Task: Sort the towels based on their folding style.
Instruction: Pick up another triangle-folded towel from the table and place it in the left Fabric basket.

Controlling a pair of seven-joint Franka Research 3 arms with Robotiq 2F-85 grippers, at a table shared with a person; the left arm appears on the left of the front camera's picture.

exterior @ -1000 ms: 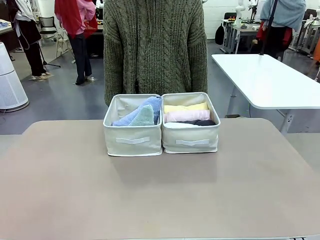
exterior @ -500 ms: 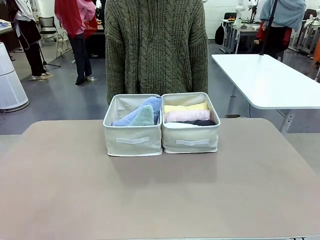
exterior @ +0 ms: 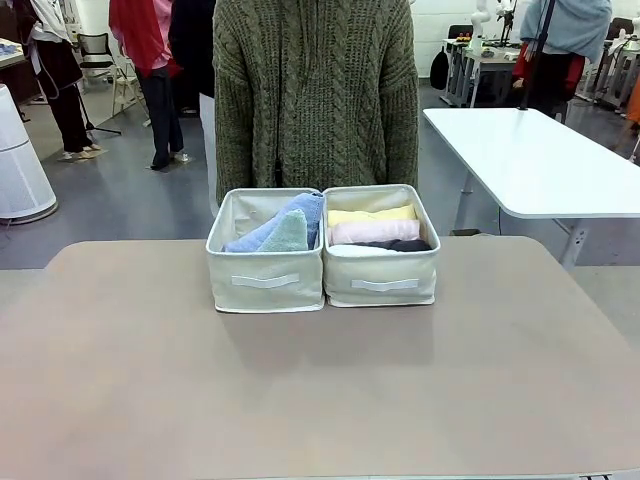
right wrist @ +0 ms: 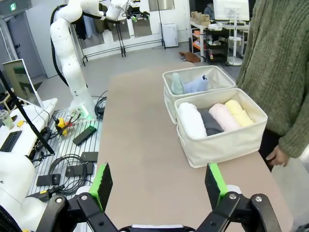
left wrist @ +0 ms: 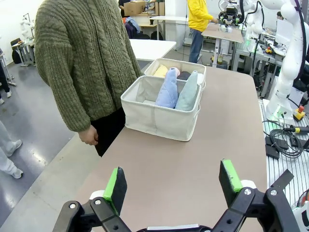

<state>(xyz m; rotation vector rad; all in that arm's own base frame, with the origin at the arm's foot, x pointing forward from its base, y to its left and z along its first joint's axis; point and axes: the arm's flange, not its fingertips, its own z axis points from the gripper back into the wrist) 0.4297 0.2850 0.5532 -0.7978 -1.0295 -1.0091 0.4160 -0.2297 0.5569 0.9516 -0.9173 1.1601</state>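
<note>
Two cream bins stand side by side at the table's far middle. The left bin (exterior: 265, 282) holds a light blue towel (exterior: 272, 226) and a mint green towel (exterior: 288, 234), both folded into triangles. In the right bin (exterior: 381, 282) lie rolled towels: yellow (exterior: 371, 215), pink (exterior: 375, 231), dark grey (exterior: 402, 245) and white (right wrist: 191, 120). My left gripper (left wrist: 174, 183) is open, well short of the bins, with nothing between its fingers. My right gripper (right wrist: 159, 181) is open too, nothing in it, hanging back from the bins.
A person in a green knitted sweater (exterior: 315, 95) stands right behind the bins, arms down, one hand (left wrist: 89, 136) by the table edge. A white table (exterior: 545, 160) stands at the far right. Cables and arm bases (right wrist: 79, 104) lie off the table's side.
The person behind the bins has shifted slightly to the right. The bins and the towels have not moved.
</note>
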